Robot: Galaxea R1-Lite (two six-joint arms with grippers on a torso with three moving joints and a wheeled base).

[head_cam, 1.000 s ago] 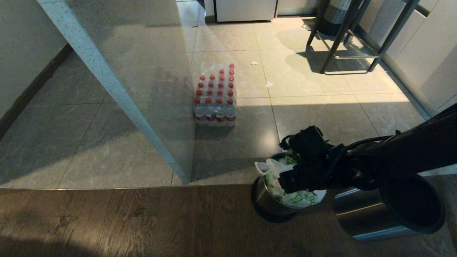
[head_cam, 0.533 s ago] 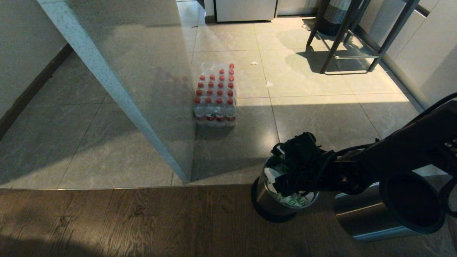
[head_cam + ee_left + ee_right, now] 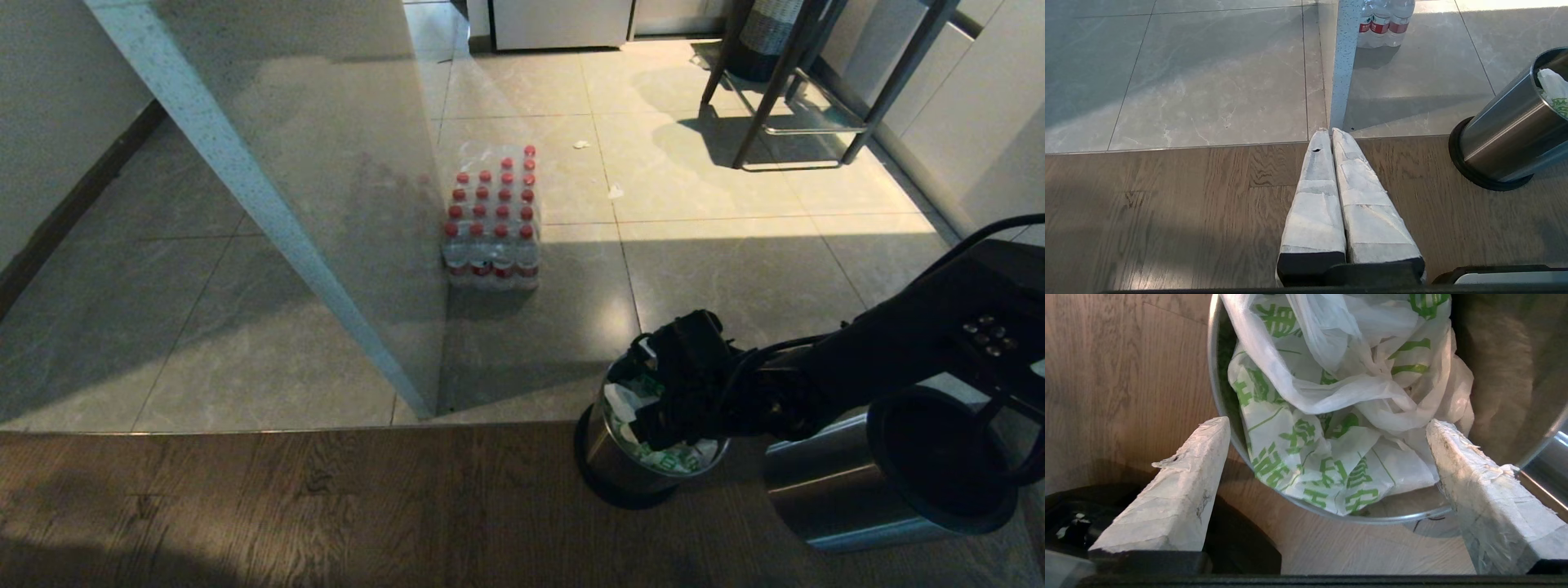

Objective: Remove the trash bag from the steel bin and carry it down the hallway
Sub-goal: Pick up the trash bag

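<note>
Grey marbled floor tiles (image 3: 735, 269) fill most of the head view, w/ brown wood flooring (image 3: 286, 506) along the 6 o'clock edge. White speckled wall corner (image 3: 245, 188) cuts from 11 o'clock down toward centre. Black-legged stool frame (image 3: 784, 90) at 1 o'clock. Shrink-wrapped pack of red-capped water bottles (image 3: 492, 220) just above centre. Second steel can (image 3: 890, 474), lying on its side, at 4 o'clock, dark mouth facing the camera.

Steel bin (image 3: 608, 461) stands upright at approx 5 o'clock, on the wood right by the tile edge, just beside the tipped can. Trash bag (image 3: 673, 457), white w/ green print, sits crumpled inside it, top folds at rim level.

Right gripper (image 3: 1327, 457) comes in from 3 o'clock, right over the bin mouth; fingers (image 3: 1180, 490) wide apart, straddling the bag, holding nothing; contact w/ the plastic can't be told.

Left gripper (image 3: 1331, 132) is held well above the wood floor, fingers pressed together, empty, bin off at its 2 o'clock.
</note>
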